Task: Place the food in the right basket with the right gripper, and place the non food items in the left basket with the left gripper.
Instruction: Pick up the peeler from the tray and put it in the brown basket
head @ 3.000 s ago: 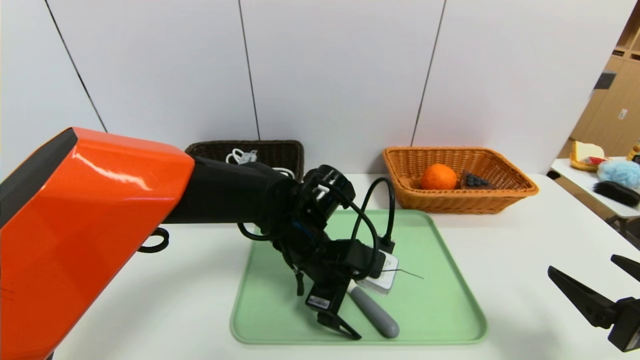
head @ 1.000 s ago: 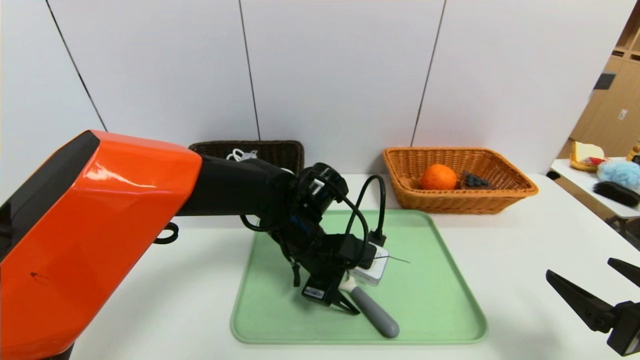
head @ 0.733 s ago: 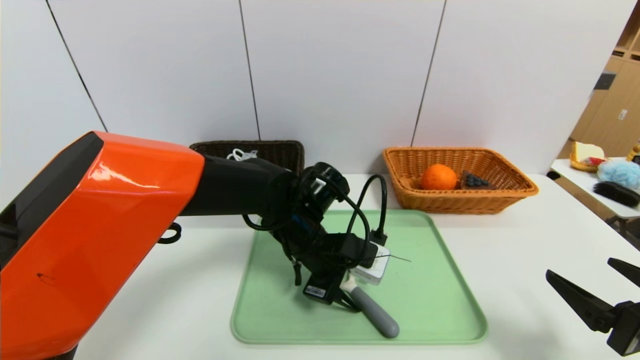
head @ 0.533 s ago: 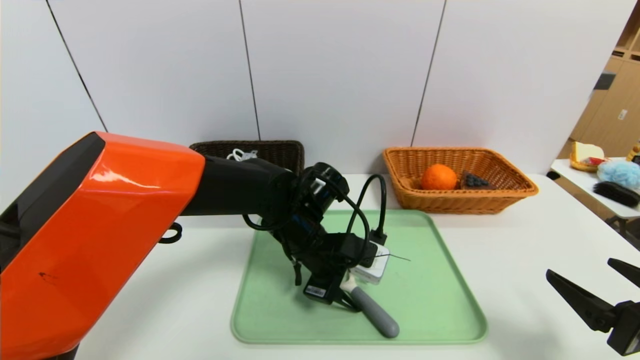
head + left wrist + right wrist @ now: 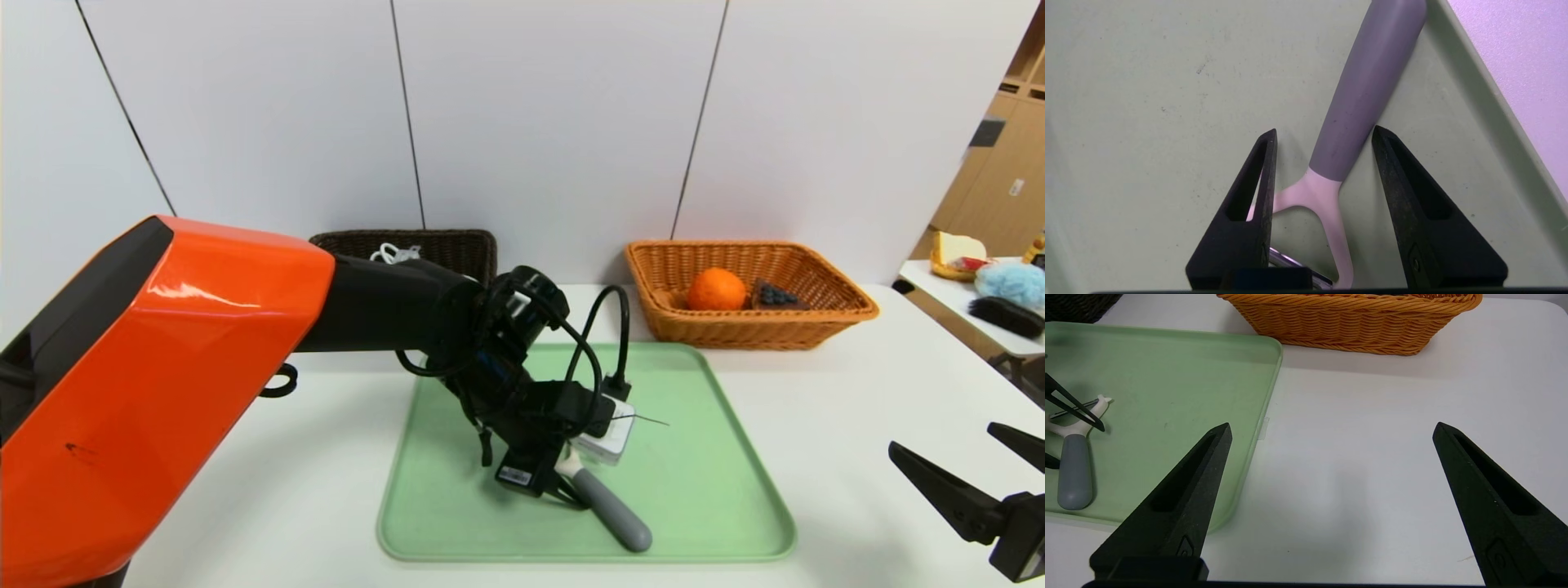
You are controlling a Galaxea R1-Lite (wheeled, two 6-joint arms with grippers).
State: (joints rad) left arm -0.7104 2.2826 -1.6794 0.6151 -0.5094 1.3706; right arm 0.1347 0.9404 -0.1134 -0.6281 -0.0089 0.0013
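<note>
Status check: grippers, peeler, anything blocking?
Left gripper open, straddling the peeler neck on the green tray. Right gripper open, parked over the table. Orange and cake slice in right basket. Nothing blocking.

tray at table centre | peeler on tray's near part, left gripper straddling its neck | left basket behind tray's left corner, right basket behind its right | orange and cake slice in right basket | right gripper over table right of tray
</note>
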